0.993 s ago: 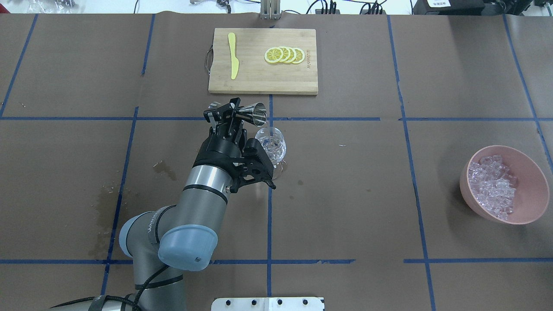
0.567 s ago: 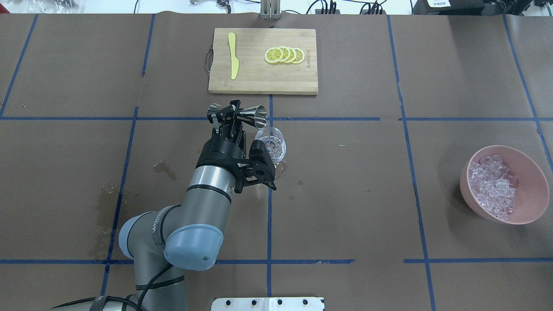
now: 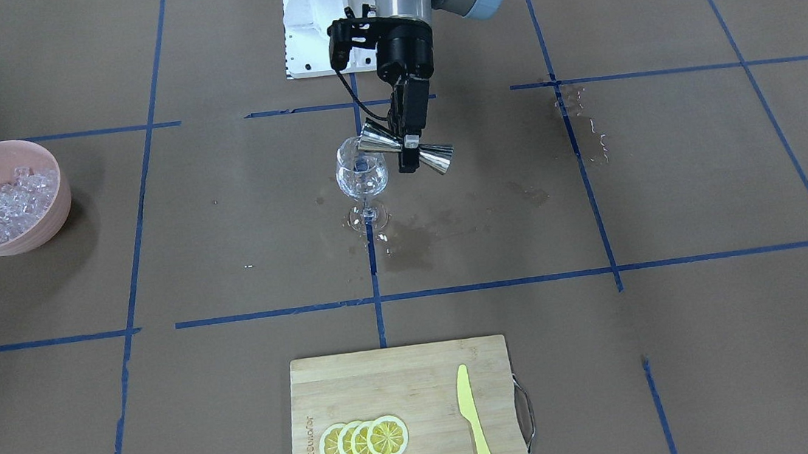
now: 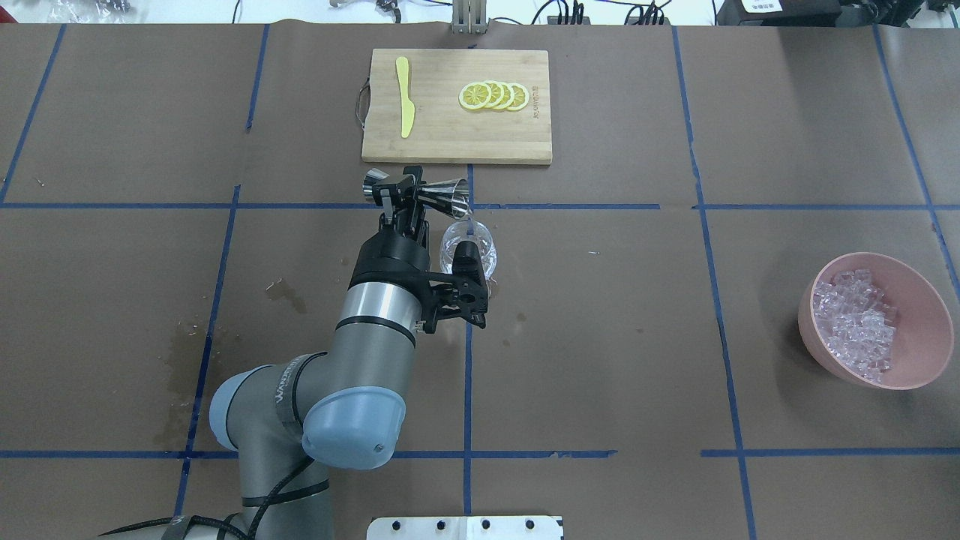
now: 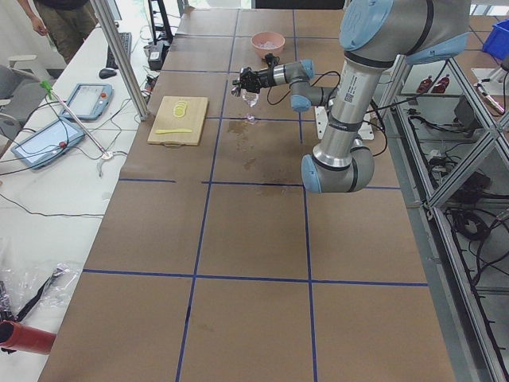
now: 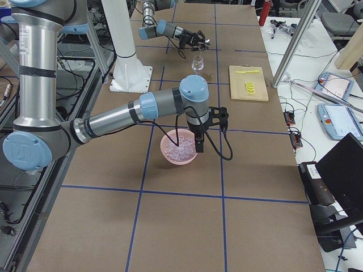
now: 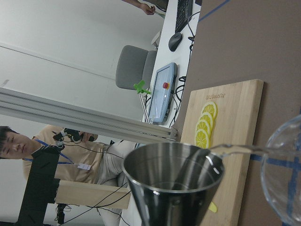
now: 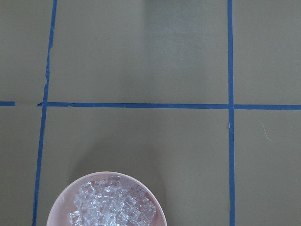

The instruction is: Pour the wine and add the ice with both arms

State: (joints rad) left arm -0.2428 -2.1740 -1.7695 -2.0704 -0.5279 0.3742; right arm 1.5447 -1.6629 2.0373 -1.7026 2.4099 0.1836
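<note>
Here jigger horizontal in left fingers, mouth over glass.

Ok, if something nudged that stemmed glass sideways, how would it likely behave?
The stemmed glass probably tips easily: wide bowl on a thin stem and small foot. It looks thin and clear, so likely fragile. The wet patch by its foot might let it slide.

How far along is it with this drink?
Nothing looks finished yet. In hand: the left gripper tips the jigger, a thin stream running into the glass. Left: the ice lies heaped in the pink bowl, the right arm poised near it.
</note>
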